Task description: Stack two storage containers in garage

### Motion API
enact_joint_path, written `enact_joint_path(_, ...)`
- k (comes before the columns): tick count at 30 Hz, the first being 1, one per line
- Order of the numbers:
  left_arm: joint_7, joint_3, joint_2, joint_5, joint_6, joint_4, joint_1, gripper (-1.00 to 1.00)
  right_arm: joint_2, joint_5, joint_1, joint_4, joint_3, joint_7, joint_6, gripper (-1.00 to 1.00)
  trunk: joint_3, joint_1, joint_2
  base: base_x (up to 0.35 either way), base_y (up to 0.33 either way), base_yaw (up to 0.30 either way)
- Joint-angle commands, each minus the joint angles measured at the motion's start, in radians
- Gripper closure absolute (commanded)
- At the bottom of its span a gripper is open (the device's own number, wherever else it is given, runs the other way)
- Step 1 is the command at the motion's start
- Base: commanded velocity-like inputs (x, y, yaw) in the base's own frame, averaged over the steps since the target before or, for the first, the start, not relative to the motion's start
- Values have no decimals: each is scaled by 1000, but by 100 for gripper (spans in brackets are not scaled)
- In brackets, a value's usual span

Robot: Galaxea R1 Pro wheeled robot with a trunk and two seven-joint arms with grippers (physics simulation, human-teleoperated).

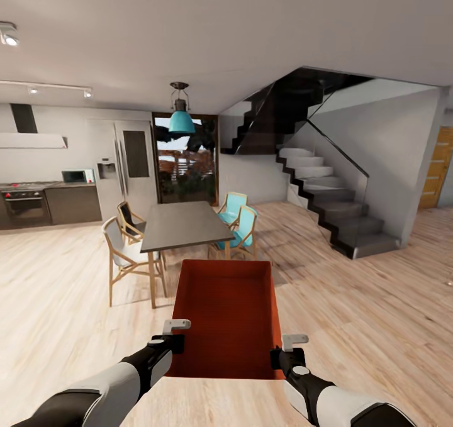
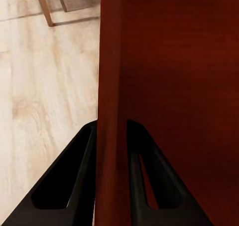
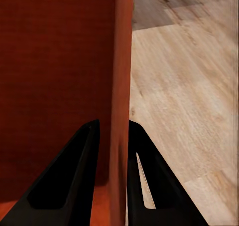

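One orange-red storage container hangs in front of me above the light wood floor, open side up, carried between both arms. My left gripper is shut on its left wall, one finger outside and one inside. My right gripper is shut on its right wall in the same way, with a finger on each side. The other container is out of view, and so is the garage.
A grey dining table with wooden and teal chairs stands just beyond the container. A dark staircase rises at the right, with a wooden door past it. Kitchen units line the left wall.
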Motion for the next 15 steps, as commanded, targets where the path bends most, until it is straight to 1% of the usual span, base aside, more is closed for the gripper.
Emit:
enact_joint_path(1, 10, 43, 34, 1, 4, 2, 0, 100, -2, -11, -1, 0, -7, -4, -99, 100, 0, 0, -1, 0, 0, -250)
enact_joint_path(15, 10, 43, 34, 1, 4, 2, 0, 100, -2, -11, -1, 0, -8, -4, -99, 100, 0, 0, -1, 0, 0, -250)
